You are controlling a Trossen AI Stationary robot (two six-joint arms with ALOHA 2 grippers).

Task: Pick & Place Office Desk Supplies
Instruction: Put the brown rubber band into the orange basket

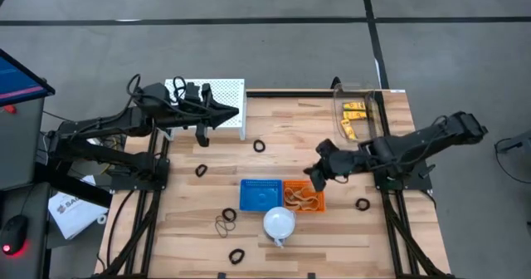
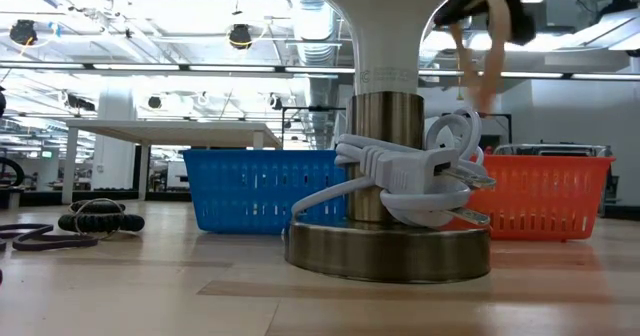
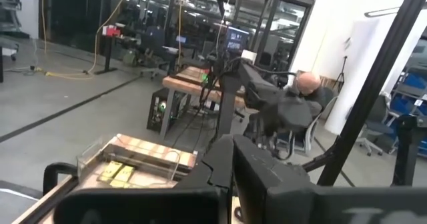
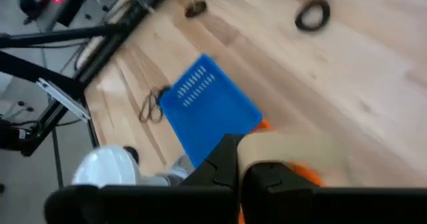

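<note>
The right pincer [image 1: 316, 173] hangs above the table [image 1: 290, 121], just beside the orange basket [image 1: 304, 196] on its far side, and its fingers are closed on a tan rubber band [image 2: 492, 51] — the low view shows the loop dangling from it, high over the orange basket's rim. The step in hand looks like the drop into that basket, which already holds several tan loops [image 1: 302, 199].

To do it well, the pincer should be brought squarely over the basket's middle before it opens, since it seems to sit over the far edge, not the centre. A limp band swings and can catch on the rim or cling to a finger pad, so coming lower until the loop's bottom is inside the walls, then opening fully and pausing, would be safer than releasing from height. The blue basket [image 1: 261, 194] stands touching the orange one, and the white dome lamp [image 1: 280, 222] with its coiled cord stands just in front of them; a straight lift afterward keeps the arm off both.

Further out, more supplies lie loose — black rings [image 1: 260, 146] on the table's far part, another ring [image 1: 362, 203] near the right edge, thin bands [image 1: 226, 221] left of the blue basket, and small yellow boxes [image 1: 353, 109] in a clear tray [image 1: 352, 92] at the far right corner.

The left pincer [image 1: 235, 113] waits at the table's far left corner, over a white perforated board [image 1: 226, 92]; its fingers are shut.
</note>
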